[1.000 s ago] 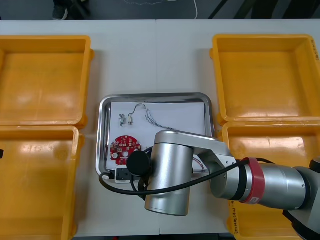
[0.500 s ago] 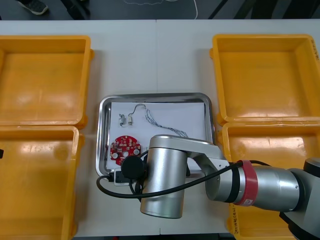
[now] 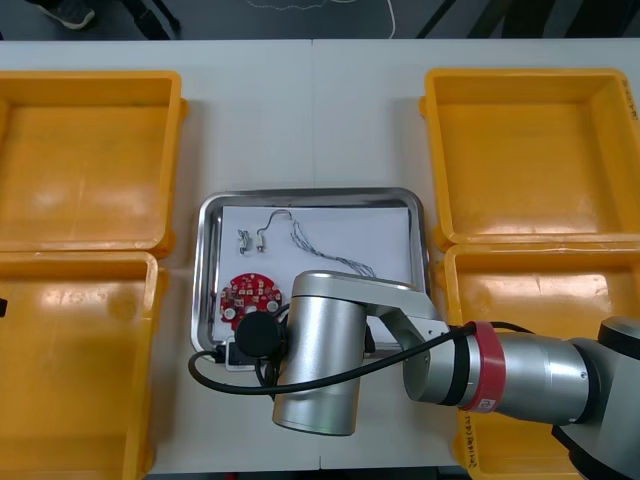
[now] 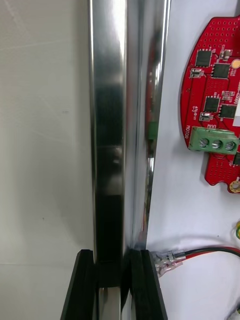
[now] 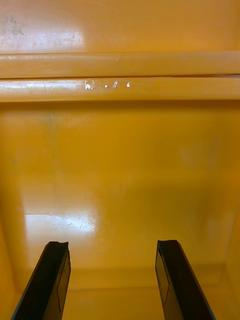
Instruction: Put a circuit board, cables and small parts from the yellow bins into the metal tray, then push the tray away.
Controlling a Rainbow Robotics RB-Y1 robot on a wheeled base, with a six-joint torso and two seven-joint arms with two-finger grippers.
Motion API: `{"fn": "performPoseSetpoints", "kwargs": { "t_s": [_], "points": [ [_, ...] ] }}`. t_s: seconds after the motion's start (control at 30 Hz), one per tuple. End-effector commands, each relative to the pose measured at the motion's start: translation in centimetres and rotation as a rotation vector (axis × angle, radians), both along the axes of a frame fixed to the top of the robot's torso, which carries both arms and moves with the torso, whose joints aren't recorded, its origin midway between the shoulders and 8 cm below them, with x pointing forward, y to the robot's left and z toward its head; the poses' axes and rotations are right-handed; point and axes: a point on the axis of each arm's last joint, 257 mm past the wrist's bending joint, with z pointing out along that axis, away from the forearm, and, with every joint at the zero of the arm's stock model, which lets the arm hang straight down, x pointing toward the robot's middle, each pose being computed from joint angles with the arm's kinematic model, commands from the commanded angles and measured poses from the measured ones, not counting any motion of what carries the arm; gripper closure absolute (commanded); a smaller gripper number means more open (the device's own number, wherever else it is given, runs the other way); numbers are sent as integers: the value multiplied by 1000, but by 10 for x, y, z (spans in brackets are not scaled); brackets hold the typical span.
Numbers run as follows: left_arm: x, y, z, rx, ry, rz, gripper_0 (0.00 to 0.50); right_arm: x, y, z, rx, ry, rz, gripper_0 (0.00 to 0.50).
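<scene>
Metal tray (image 4: 107, 125) rim pinched in your right hand (image 4: 112, 272); push crooked and it probably slips (cable (image 4: 210, 251) lies close by). Left hand (image 5: 112, 247) spread over yellow bin (image 5: 120, 165).

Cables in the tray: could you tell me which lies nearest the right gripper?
The red and black cable, beside the right gripper clamping the metal tray; the thin grey cable lies farther.
</scene>
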Motion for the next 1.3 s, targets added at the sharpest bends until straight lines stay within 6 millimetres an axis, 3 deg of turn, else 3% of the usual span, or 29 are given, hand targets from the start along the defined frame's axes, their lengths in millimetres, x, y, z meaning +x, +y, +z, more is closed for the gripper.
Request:
{"fn": "performPoseSetpoints", "kwargs": {
  "t_s": [0.03, 0.27, 0.7, 1.3],
  "points": [
    [11, -4, 10, 39, -41, -79, 0, 0, 19, 13, 15, -35, 53, 500],
    [11, -4, 10, 39, -41, -79, 0, 9, 17, 19, 5, -64, 50, 500],
    [11, -4, 10, 39, -41, -79, 0, 36, 15, 49, -25, -135, 66, 500],
    [11, -4, 10, 39, -41, -79, 0, 85, 22, 78, -82, -198, 52, 500]
  ]
}}
